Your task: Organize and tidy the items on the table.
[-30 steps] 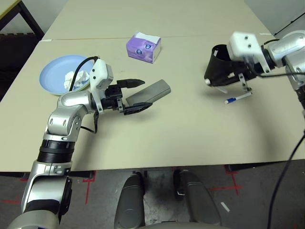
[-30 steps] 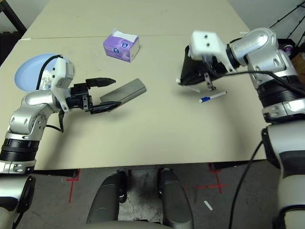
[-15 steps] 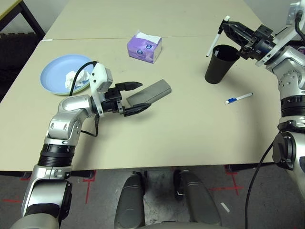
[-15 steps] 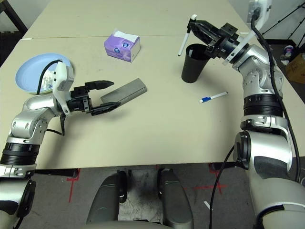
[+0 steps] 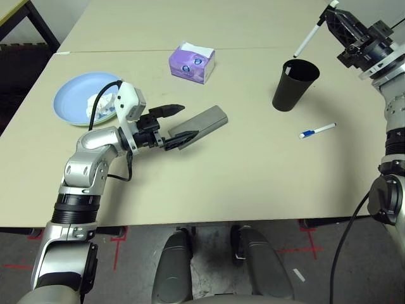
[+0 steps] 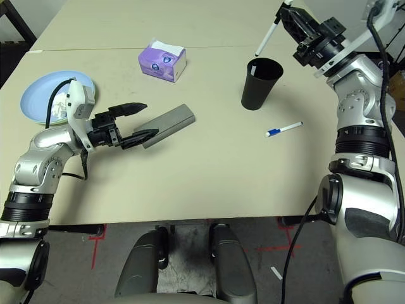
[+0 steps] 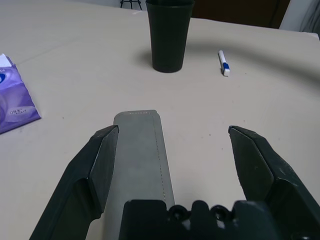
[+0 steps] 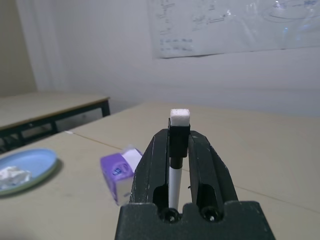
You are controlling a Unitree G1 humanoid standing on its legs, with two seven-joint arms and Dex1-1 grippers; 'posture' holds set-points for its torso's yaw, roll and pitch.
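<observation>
1. Right gripper, at the far right of the table, is clenched on a slim white pen, gripping it near its upper, black-banded end. Left gripper is released, its two black fingers spread wide around the near part of a grey glasses case; whether either finger touches the case, I cannot tell.
2. The step in hand appears to be putting the held pen into the black cup. The next move calls for bringing the pen's lower end over the cup's mouth, turning it more upright, lowering it and letting go. A slanted pen could catch the rim and tip the cup.
3. The held pen is white and straight, and hangs at a slant, its lower end near the cup's rim. The cup is plain, tall and open, standing upright with a small pale patch inside its rim.
4. A second pen, white with a blue section, lies on the table nearer the robot than the cup.
5. At the robot's left, a pale blue plate bears a crumpled white tissue. A purple tissue pack sits beyond the case.
</observation>
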